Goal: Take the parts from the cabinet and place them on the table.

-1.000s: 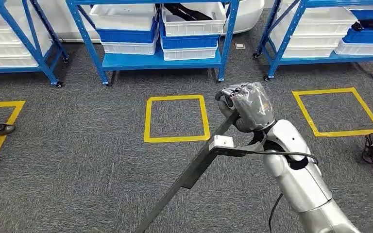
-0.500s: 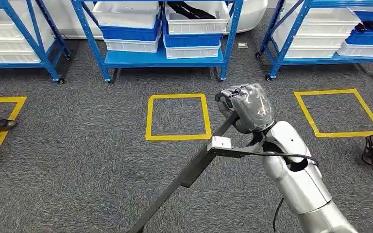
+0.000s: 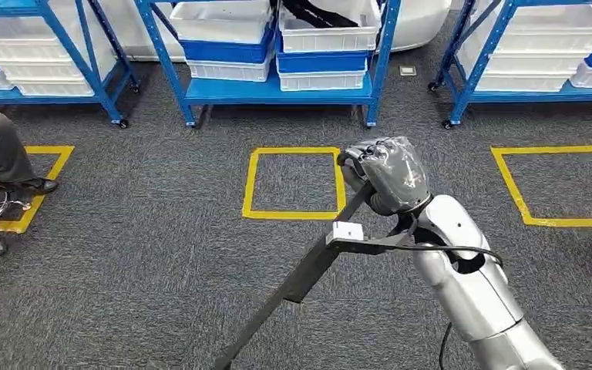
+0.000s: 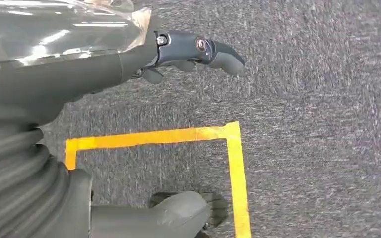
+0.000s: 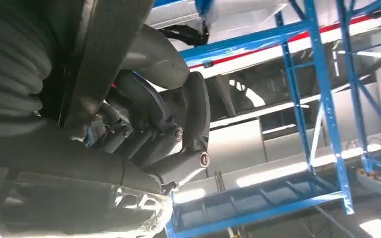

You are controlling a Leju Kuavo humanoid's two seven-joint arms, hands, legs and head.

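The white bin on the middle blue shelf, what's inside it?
Dark parts poke out of the top right white bin on the middle shelf. Its walls hide how many parts lie deeper.

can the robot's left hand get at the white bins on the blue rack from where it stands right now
Probably not. The left hand hangs over carpet, and a stretch of floor with the yellow square separates the robot from the white bins.

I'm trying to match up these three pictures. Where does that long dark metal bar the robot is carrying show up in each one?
Head view: the dark metal bar runs from the right hand down to the bottom edge, over the carpet.
Right wrist view: the bar crosses the upper left, with that hand wrapped around it.
Left wrist view: not in it.
Shared landmark: the blue shelving appears in both the head and right wrist views.
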